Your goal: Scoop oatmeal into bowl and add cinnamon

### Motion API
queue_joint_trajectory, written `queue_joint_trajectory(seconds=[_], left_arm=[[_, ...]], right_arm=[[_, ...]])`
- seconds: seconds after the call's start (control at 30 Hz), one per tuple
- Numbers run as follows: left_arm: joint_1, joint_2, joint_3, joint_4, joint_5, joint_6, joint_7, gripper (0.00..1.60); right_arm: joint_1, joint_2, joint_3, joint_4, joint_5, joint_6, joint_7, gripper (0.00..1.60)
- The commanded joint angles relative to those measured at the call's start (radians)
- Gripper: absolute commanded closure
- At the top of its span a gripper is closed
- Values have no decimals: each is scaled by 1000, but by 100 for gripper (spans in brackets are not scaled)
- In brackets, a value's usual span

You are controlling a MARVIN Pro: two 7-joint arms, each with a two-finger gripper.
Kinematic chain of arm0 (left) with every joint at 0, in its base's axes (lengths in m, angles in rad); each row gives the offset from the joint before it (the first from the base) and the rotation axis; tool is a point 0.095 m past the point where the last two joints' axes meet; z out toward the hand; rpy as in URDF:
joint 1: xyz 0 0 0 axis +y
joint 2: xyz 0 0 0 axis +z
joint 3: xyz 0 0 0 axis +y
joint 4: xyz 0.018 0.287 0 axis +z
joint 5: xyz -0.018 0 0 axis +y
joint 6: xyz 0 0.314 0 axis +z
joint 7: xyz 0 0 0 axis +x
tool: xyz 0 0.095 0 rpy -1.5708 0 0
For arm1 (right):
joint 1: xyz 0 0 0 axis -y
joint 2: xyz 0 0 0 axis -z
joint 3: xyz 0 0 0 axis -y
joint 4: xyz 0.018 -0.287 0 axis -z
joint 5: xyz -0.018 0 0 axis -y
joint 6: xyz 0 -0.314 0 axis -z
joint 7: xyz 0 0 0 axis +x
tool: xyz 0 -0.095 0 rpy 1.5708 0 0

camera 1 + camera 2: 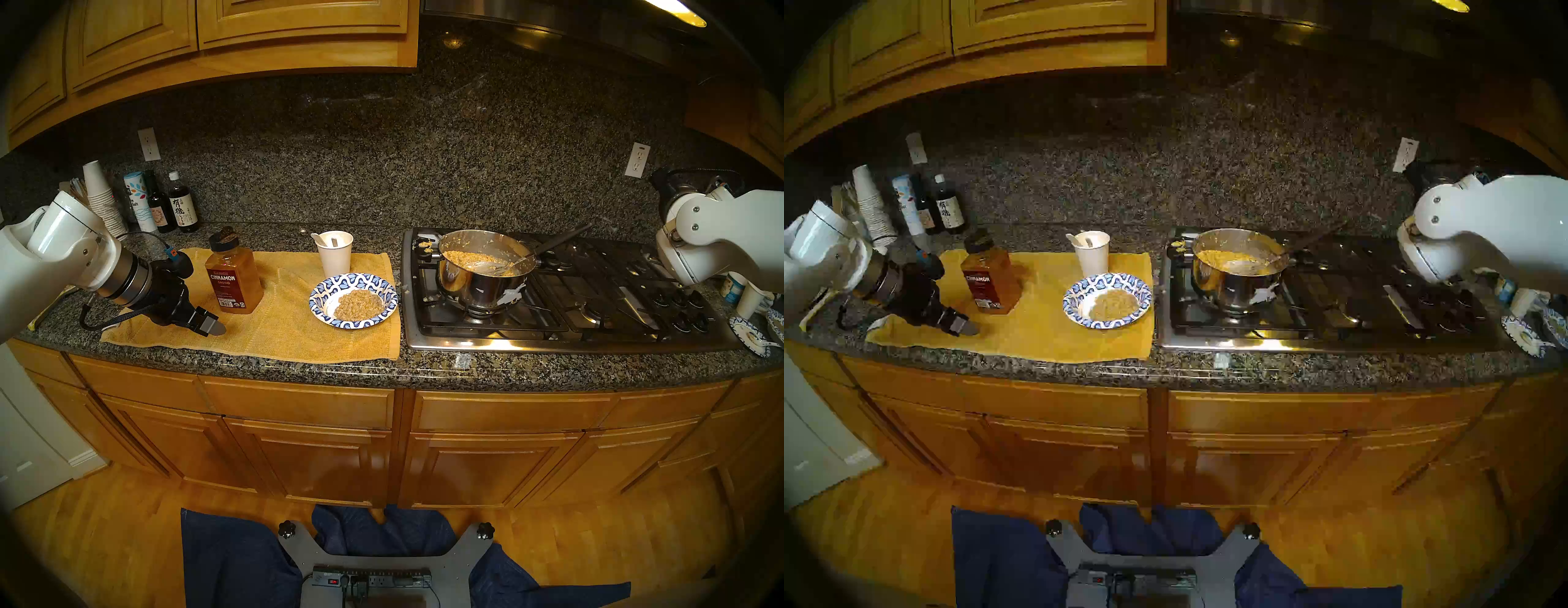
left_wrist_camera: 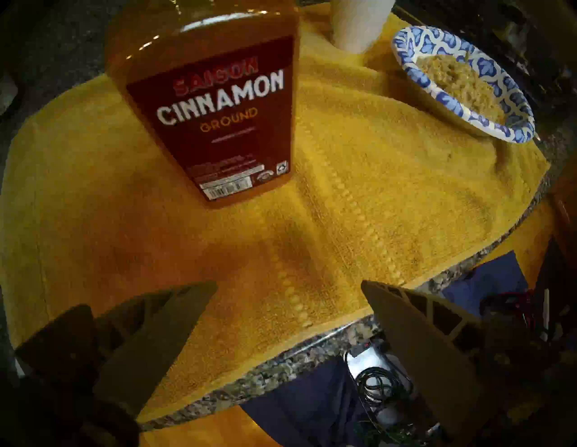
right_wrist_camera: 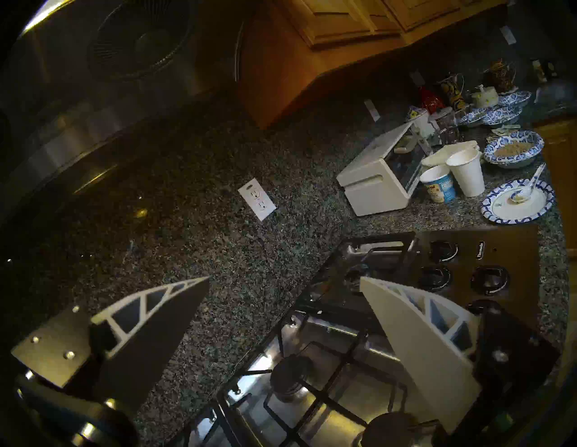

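The cinnamon jar [image 1: 233, 276] stands upright on a yellow towel [image 1: 292, 327], also in the left wrist view [image 2: 215, 106]. The blue-patterned paper bowl [image 1: 322, 293] sits on the towel's right end and holds oatmeal [image 1: 358, 305]; it also shows in the left wrist view [image 2: 462, 84]. More oatmeal [image 1: 471, 257] is in a steel pot [image 1: 483, 284] on the stove, with a spoon [image 1: 492, 266] in it. My left gripper [image 1: 212, 327] is open and empty, low over the towel, in front and to the left of the jar. My right gripper [image 3: 285, 282] is open and empty over the stove's right side.
A white paper cup [image 1: 335, 252] with utensils stands behind the bowl. Dark bottles [image 1: 182, 208] and stacked cups [image 1: 99, 199] are at the back left. Right of the stove are cups, a tub and other patterned plates [image 3: 518, 203], and a white toaster oven [image 3: 379, 178].
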Motion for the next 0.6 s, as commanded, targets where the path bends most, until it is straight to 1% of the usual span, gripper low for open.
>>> queue_joint_trajectory(seconds=[0.0, 0.2, 0.57], left_arm=[[-16, -1, -24, -30, 1, -2, 59, 0], [-10, -1, -22, -51, 1, -2, 104, 0], [-14, -1, -35, -109, -23, -2, 189, 0]], right_arm=[[29, -10, 16, 8, -8, 0, -14, 0], [29, -11, 15, 8, -5, 0, -12, 0], [29, -13, 13, 8, 2, 0, -10, 0]])
